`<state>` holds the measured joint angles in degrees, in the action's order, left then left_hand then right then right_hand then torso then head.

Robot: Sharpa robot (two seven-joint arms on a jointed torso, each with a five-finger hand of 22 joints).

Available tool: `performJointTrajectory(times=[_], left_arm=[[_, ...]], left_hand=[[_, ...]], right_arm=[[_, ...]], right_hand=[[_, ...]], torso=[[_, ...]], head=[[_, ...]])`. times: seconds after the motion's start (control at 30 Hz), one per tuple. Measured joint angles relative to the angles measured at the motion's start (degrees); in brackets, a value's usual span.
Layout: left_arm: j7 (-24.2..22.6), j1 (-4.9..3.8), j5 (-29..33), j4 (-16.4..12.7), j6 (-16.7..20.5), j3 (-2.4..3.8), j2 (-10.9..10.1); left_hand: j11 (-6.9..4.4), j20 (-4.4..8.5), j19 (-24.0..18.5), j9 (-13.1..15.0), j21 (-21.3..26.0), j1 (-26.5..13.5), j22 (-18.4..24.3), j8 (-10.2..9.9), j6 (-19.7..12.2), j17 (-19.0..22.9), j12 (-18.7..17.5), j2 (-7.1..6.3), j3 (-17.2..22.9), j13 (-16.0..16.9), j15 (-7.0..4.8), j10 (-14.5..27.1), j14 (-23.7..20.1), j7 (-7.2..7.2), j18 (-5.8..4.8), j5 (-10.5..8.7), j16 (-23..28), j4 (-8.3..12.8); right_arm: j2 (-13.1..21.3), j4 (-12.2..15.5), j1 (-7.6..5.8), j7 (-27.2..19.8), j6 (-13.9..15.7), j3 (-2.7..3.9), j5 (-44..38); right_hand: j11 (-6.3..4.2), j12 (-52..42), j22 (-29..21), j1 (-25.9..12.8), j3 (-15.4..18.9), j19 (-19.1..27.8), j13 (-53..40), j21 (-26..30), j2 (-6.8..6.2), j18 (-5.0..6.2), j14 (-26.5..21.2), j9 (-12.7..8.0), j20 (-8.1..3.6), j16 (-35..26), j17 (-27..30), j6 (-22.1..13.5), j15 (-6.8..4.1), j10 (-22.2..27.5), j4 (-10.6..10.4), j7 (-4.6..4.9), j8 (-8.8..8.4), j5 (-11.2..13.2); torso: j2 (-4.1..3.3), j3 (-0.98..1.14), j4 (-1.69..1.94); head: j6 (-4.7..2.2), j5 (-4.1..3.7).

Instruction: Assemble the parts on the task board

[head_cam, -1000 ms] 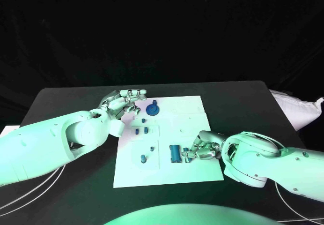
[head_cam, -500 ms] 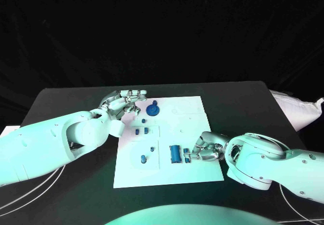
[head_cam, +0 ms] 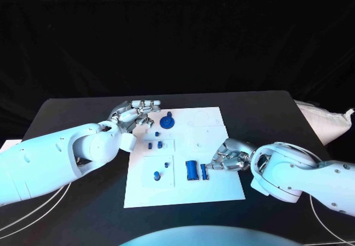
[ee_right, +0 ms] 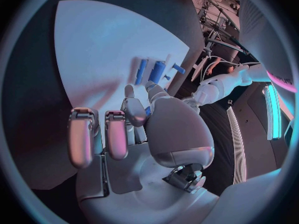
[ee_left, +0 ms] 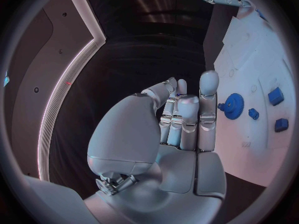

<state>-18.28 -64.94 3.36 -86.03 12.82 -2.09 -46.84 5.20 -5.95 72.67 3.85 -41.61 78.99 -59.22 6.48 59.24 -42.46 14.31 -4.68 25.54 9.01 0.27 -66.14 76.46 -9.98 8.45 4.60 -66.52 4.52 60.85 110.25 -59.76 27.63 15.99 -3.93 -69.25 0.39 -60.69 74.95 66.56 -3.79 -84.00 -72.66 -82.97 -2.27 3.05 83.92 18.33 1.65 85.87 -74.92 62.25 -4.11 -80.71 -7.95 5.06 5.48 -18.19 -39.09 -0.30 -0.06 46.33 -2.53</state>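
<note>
Right hand (head_cam: 228, 159) – fingers curled at the task board's (head_cam: 214, 190) right edge, centre-right of frame; grasp I cannot tell | left hand (head_cam: 137, 111) – fingers curled in, holding nothing, upper-left board corner beside the blue gear (head_cam: 168, 121) | I see a blue cylinder (head_cam: 192, 169) and thin blue piece (head_cam: 204, 171) just left of right fingers

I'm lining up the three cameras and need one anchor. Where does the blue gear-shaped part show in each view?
Head view: the blue gear lies near the far left corner of the task board, beside the left hand.
Left wrist view: the gear lies on the board just past that hand's fingertips.
Right wrist view: I cannot pick it out.
Shared landmark: the white task board.
</note>
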Motion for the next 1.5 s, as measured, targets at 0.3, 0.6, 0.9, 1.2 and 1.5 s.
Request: performJointTrajectory(times=[0.3,0.6,0.9,1.2,1.5], left_arm=[[-0.2,0.03,1.1,0.3,0.7,-0.04,-0.2],[-2.1,0.03,3.3,3.1,2.9,0.00,-0.2],[-4.3,0.01,4.9,6.4,5.5,0.02,1.6],[-4.8,0.27,5.0,6.7,6.7,0.03,2.1],[-5.5,2.02,3.7,2.6,11.7,0.94,2.1]], left_hand=[[0.77,-0.96,-9.9,0.0,11.2,-0.3,5.9,0.0,-0.6,14.9,0.6,-0.30,-0.2,-0.2,1.13,2.0,-13.3,-0.60,1.40,0.00,12.2,-0.2],[1.91,-4.51,-23.5,0.0,24.6,-2.2,15.1,-0.6,0.4,28.4,-4.3,-0.25,0.1,-4.5,4.76,2.5,-19.6,-0.54,1.41,0.00,38.7,-1.9],[5.06,-9.23,-28.9,-0.1,35.4,-1.8,26.9,-2.7,-2.8,35.7,-10.6,-0.63,-0.8,-5.4,8.89,6.9,-23.0,-0.32,1.40,0.00,54.8,-2.5],[3.75,-6.89,-38.6,-2.2,40.0,-17.0,36.2,-4.9,-14.6,40.2,-12.8,2.41,-6.9,-7.5,7.34,19.5,-33.9,2.65,0.43,-2.47,59.5,-3.7],[1.06,-3.07,-48.7,-3.4,40.9,-35.3,43.0,-5.9,-27.8,41.9,-13.7,4.14,-12.4,-8.6,4.86,33.4,-46.5,5.44,-1.32,-4.00,62.5,-4.3]], right_arm=[[-1.1,-8.6,-5.28,-17.4,3.6,0.12,25.8],[-8.4,-23.0,-6.68,-34.1,4.6,0.39,52.7],[-16.0,-33.4,-6.71,-43.3,2.2,1.23,59.8],[-17.1,-34.5,-6.36,-45.0,1.5,1.40,60.0],[-16.8,-29.3,-4.17,-46.6,6.8,2.46,61.7]], right_hand=[[1.33,15.6,-8.7,6.2,-1.3,4.5,9.8,8.1,2.34,1.94,0.0,-2.0,1.57,-8.4,3.7,-3.0,1.00,7.4,3.6,1.70,-1.14,3.3],[3.50,43.9,-46.4,9.3,-5.8,19.9,36.2,43.9,2.15,7.14,-10.9,-5.6,3.72,-50.3,42.0,-8.3,3.75,17.7,5.4,3.93,-1.48,3.9],[6.88,56.5,-61.4,10.6,-14.2,26.7,56.9,65.9,0.78,7.14,-20.9,-8.8,8.97,-75.2,57.5,-6.5,9.36,17.7,6.4,5.28,-1.74,7.5],[6.07,59.1,-67.2,-5.2,-11.4,37.5,64.5,73.3,1.01,5.96,-33.6,-11.9,7.96,-81.7,64.6,-18.5,8.36,30.5,7.5,3.30,-3.94,10.2],[2.38,60.1,-69.5,-23.4,-6.9,51.3,66.9,76.1,1.98,4.00,-48.5,-15.6,5.12,-84.6,67.7,-31.5,5.16,45.4,7.8,0.82,-4.87,12.6]], torso=[[1.54,-0.38,0.12],[4.09,-0.80,-0.19],[5.47,-0.70,-0.64],[5.88,-0.46,-0.72],[7.44,0.12,-0.11]], head=[[-1.77,-0.01],[-5.41,0.72],[-8.59,1.49],[-9.68,1.84],[-11.68,2.46]])
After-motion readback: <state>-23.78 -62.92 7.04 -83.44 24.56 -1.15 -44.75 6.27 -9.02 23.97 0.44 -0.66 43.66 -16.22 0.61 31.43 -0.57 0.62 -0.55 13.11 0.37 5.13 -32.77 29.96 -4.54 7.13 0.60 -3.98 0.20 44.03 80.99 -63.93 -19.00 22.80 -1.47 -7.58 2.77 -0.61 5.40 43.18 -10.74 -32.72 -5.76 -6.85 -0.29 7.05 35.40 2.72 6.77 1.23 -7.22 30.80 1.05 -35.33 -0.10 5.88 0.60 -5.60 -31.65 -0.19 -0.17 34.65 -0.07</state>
